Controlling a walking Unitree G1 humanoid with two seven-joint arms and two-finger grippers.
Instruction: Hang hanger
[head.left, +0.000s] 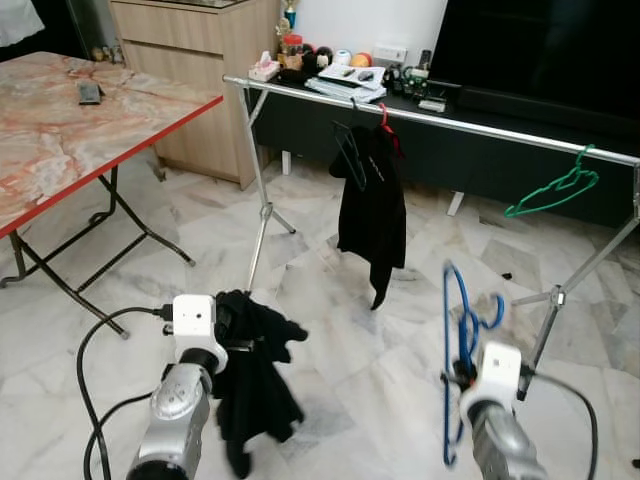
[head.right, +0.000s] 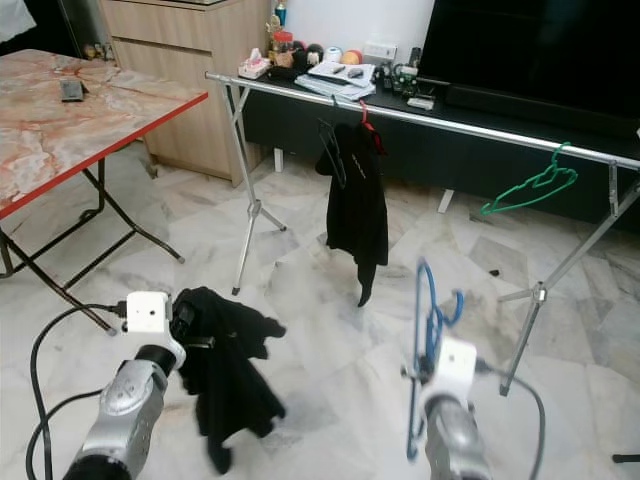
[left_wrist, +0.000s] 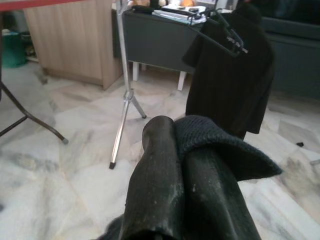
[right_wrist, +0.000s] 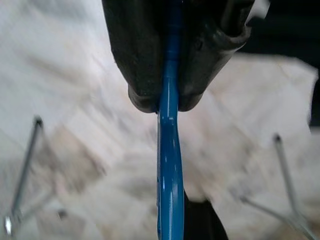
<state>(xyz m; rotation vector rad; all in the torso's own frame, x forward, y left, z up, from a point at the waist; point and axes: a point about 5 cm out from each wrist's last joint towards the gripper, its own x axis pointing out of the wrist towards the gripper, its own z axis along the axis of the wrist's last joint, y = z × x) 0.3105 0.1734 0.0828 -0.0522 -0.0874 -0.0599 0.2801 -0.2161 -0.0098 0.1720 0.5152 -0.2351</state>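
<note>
Right end effector (head.left: 462, 372) is clamped on the blue hanger (head.left: 458, 330), a thin, smooth plastic loop held upright at 5 o'clock. Left end effector (left_wrist: 187, 165) is closed on a soft, limp black garment (head.left: 255, 385). The metal rail (head.left: 420, 115) lies at 12 o'clock. Risk: the slick hanger pivots in the grip, so its hook misses the rail.

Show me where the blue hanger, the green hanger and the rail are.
blue hanger (head.left: 456, 330): left eye view, its left side bar.
green hanger (head.left: 550, 192): left eye view, its body.
rail (head.left: 480, 127): left eye view, bare middle stretch.
</note>
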